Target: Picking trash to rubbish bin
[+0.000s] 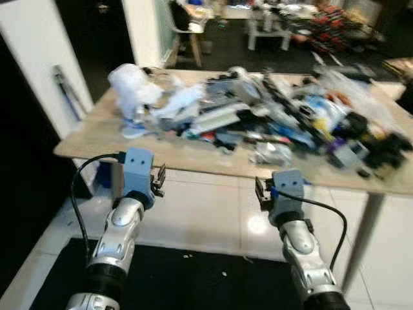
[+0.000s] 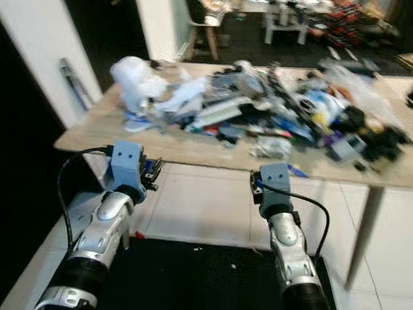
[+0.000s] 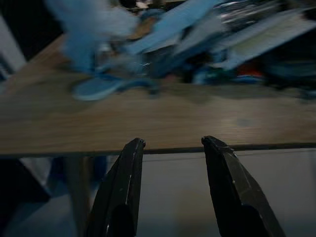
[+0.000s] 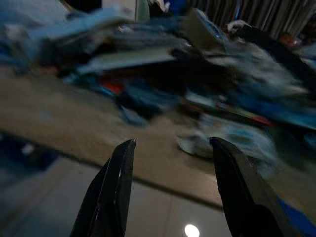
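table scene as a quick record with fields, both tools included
table: wooden table, near edge facing the robot
on table: trash pile spread across the top; white crumpled bag at its left end
left tool: left tool open, holding nothing, short of the table edge
right tool: right tool open, holding nothing, short of the table edge
floor: white tiles, black mat under the arms

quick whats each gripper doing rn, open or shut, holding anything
Left gripper: open, holding nothing, short of the table edge.
Right gripper: open, holding nothing, pointed at the trash pile.
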Motion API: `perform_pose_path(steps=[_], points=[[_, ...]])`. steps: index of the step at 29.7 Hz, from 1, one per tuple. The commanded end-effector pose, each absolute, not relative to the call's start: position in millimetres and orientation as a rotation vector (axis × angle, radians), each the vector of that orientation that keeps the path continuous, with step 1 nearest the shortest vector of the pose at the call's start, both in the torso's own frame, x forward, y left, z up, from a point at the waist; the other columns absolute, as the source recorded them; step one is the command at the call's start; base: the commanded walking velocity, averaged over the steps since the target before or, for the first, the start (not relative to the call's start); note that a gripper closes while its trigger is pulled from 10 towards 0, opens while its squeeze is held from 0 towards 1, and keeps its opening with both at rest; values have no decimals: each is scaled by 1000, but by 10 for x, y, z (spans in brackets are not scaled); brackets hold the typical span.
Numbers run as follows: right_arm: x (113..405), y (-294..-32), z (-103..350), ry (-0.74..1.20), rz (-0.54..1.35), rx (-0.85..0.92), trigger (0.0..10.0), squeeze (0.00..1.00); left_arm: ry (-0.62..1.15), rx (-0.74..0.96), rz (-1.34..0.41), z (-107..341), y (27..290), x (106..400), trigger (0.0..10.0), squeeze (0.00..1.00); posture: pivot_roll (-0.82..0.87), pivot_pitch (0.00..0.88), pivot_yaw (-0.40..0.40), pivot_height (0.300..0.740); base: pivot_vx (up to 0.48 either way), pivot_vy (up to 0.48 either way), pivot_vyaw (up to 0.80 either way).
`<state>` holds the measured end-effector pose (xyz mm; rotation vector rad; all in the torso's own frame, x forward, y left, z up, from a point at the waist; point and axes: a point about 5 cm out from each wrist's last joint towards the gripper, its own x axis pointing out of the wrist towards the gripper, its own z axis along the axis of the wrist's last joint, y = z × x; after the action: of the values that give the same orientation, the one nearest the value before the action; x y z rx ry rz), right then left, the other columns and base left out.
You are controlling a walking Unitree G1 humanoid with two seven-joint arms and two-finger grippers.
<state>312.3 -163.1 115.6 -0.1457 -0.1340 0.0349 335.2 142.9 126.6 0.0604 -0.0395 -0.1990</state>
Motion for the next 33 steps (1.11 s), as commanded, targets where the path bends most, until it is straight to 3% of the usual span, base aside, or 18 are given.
perform_pose_path(steps=[1, 11, 17, 33], points=[[3097, -1637, 1101, -114, 31, -132, 10000, 0, -36, 65, -199, 1262, 1448, 3350, 10000, 0, -54, 45, 27, 740, 281, 0, 0], [3081, -1655, 1085, -103, 28, -124, 10000, 0, -33, 62, -211, 1251, 1425, 3335, 10000, 0, -57, 55, 29, 740, 282, 0, 0], [3084, -1678, 1103, -106, 13, -114, 10000, 0, -34, 61, -217, 1257, 1425, 3330, 10000, 0, -55, 58, 33, 740, 279, 0, -800], [3076, -1614, 1110, -124, 55, -131, 10000, 0, -33, 62, -216, 1258, 1443, 3314, 10000, 0, -53, 57, 32, 740, 264, 0, 0]])
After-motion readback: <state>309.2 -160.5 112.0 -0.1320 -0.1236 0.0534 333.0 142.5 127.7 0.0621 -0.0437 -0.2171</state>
